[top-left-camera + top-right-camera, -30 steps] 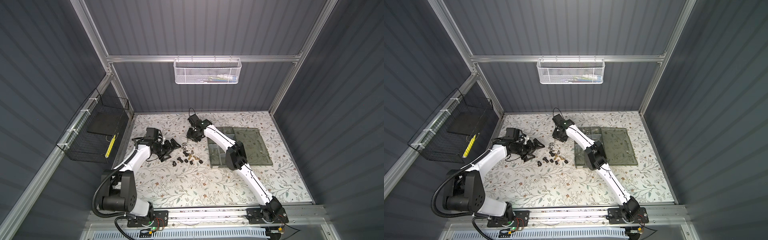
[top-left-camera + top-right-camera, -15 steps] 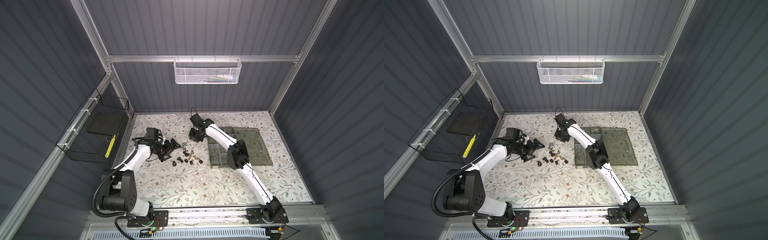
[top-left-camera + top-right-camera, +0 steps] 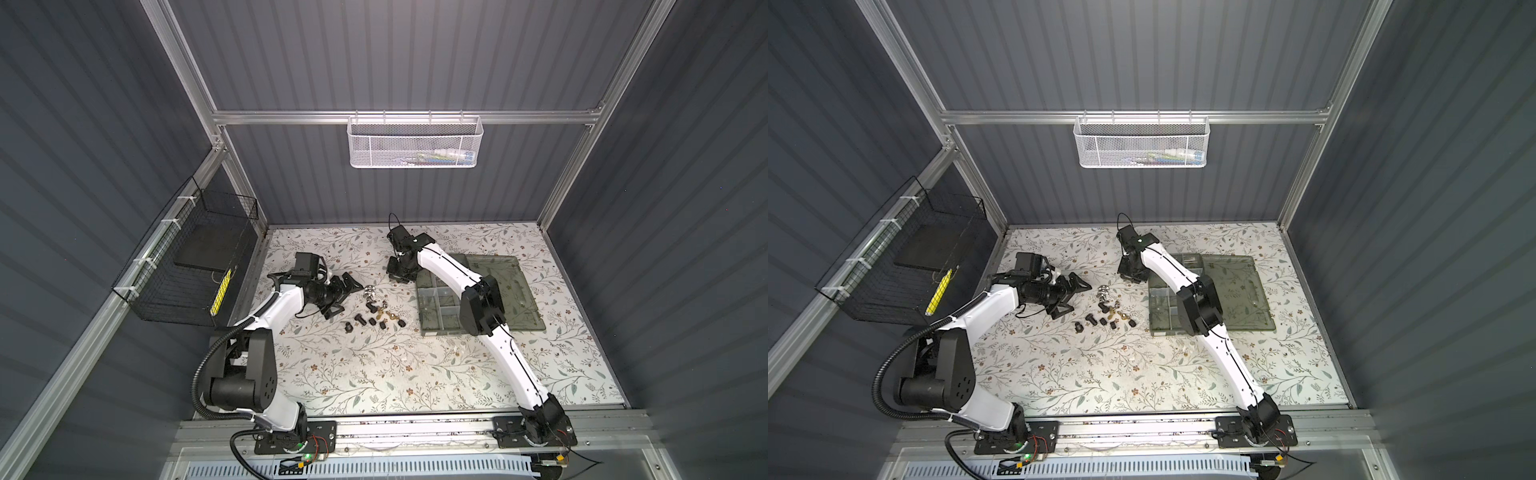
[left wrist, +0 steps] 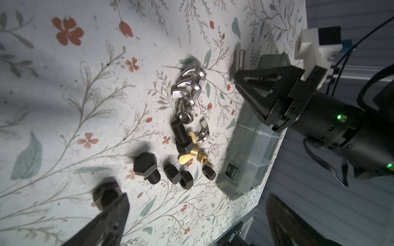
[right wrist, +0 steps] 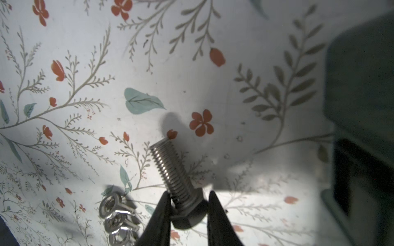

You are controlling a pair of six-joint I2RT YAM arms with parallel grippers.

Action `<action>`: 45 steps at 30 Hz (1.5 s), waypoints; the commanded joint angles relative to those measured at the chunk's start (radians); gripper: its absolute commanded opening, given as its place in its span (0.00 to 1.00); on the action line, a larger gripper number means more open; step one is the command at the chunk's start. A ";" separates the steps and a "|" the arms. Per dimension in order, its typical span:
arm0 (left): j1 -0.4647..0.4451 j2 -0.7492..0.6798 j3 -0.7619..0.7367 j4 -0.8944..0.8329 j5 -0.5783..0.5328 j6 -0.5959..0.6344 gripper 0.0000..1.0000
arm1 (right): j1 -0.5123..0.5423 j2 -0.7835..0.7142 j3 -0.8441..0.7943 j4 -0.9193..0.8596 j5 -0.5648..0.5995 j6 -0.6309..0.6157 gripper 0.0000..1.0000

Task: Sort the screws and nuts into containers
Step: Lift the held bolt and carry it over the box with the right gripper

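My right gripper (image 5: 188, 198) is shut on the hex head of a silver bolt (image 5: 170, 170), whose threaded shaft sticks out over the floral mat. In both top views this gripper (image 3: 400, 274) (image 3: 1131, 276) hangs beside the far left corner of the smoky organiser box (image 3: 440, 328) (image 3: 1163, 330). The other screws and nuts (image 3: 374, 311) (image 4: 185, 136), silver, black and brass, lie in a loose pile left of the box. My left gripper (image 3: 347, 297) (image 4: 196, 221) stands open just left of the pile, holding nothing. One black nut (image 4: 105, 194) lies by a left fingertip.
The box's lid (image 3: 498, 282) lies open flat to the right of its compartments. A white mesh basket (image 3: 415, 143) hangs on the back wall and a black wire basket (image 3: 195, 266) on the left wall. The right arm's elbow (image 3: 480, 307) hovers over the box.
My right jaws have closed onto the silver bolt's head and that gripper has shifted slightly toward the box. The left arm has moved slightly.
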 commanded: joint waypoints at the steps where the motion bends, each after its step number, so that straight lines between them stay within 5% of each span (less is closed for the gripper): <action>1: -0.017 0.042 0.069 0.042 0.024 -0.031 1.00 | -0.014 -0.096 -0.012 -0.021 0.027 -0.056 0.21; 17: -0.152 0.246 0.361 0.049 0.007 -0.040 1.00 | -0.084 -0.298 -0.145 -0.020 0.048 -0.086 0.20; 28: -0.196 0.311 0.457 0.068 0.021 -0.068 1.00 | -0.135 -0.484 -0.528 0.104 0.043 -0.039 0.20; 35: -0.207 0.318 0.468 0.048 0.024 -0.065 1.00 | -0.140 -0.483 -0.610 0.142 0.028 -0.037 0.20; 45: -0.209 0.302 0.454 0.015 0.024 -0.049 1.00 | -0.140 -0.393 -0.526 0.142 0.015 -0.027 0.24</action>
